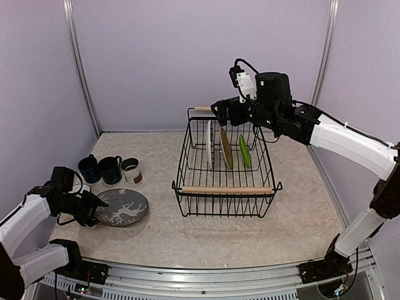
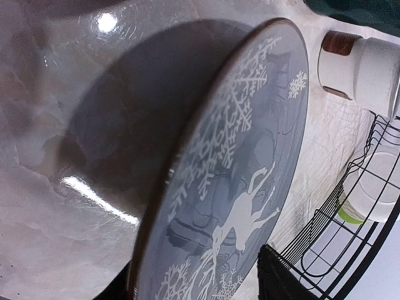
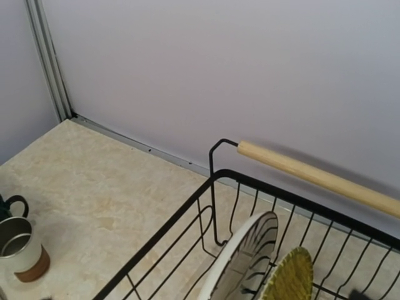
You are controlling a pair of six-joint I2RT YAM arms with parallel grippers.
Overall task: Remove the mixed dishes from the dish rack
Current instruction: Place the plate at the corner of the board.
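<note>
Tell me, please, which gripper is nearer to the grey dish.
Left. The left gripper sits at the left rim of the grey dish; the right gripper hovers over the far end of the dish rack, well away.

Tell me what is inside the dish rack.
The dish rack holds a striped plate, olive plate and lime-green plate, on edge. The right arm hides its far right corner.

1. I can read no text, brand, number or sign in any of my three views.
2. The one marking I find is on the grey dish (image 1: 123, 208) tilted up between the left gripper's fingers: a white deer among snowflakes, a picture and not lettering.
</note>
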